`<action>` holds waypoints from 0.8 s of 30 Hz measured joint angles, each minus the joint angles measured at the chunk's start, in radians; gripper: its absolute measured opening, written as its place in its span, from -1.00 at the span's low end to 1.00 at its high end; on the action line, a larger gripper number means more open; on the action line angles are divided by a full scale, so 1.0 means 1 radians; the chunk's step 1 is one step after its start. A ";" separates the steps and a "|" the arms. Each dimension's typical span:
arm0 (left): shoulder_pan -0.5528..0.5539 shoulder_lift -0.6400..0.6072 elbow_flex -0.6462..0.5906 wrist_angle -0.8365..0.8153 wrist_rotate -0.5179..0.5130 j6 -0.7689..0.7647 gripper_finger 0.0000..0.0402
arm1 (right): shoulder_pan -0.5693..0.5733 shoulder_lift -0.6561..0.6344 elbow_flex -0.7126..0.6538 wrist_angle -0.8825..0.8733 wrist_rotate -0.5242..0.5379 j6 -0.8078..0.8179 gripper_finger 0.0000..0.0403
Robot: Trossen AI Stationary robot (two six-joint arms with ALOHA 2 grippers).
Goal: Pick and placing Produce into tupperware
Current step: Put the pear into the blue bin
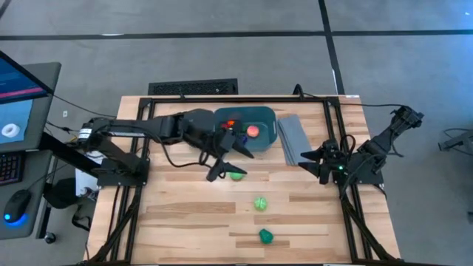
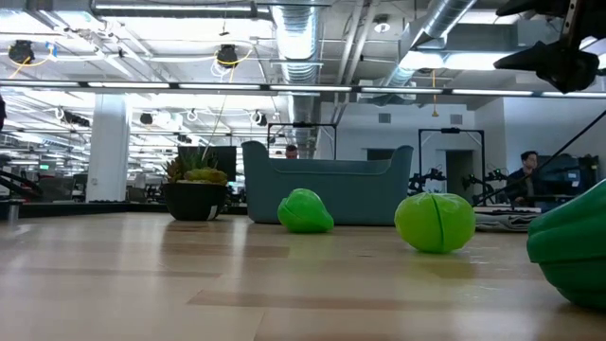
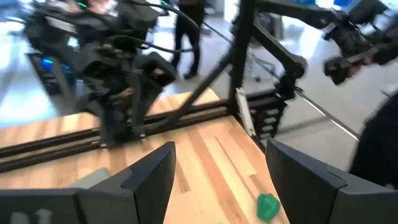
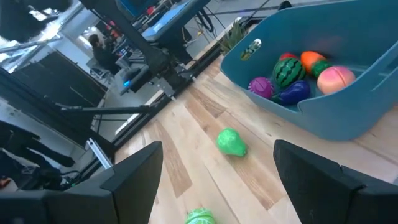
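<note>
Grey floor (image 1: 222, 59), ceiling ducts (image 2: 301, 43) w/ strip lights, monitor (image 1: 18, 92).

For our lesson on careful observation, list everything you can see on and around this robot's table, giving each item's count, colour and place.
table: one, pale wood, under both arms
tupperware: one, teal-blue, far middle of the table
produce in the tupperware: several pieces, striped green, pink, orange, purple, magenta
loose green produce: three, green, on the table nearer than the tupperware
folded cloth: one, grey, right of the tupperware
potted plant: one, spiky green in a dark pot, beside the tupperware
keyboard: one, black, on the desk left of the table
people: at least two, in the room around
left gripper: dark, open, empty, near the tupperware
right gripper: dark, open, empty, right of the cloth
</note>
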 joint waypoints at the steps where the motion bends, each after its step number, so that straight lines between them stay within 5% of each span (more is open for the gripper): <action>1: 0.000 -0.026 -0.044 0.041 -0.022 -0.015 0.20 | 0.000 0.000 0.000 -0.001 0.000 -0.005 0.63; 14: -0.077 -0.367 -0.719 0.580 -0.572 -0.345 0.20 | -0.016 0.000 0.000 -0.004 0.006 -0.086 0.63; 24: -0.163 -0.320 -0.918 0.653 -0.817 -0.725 0.20 | -0.094 0.000 0.000 -0.007 0.004 -0.087 0.63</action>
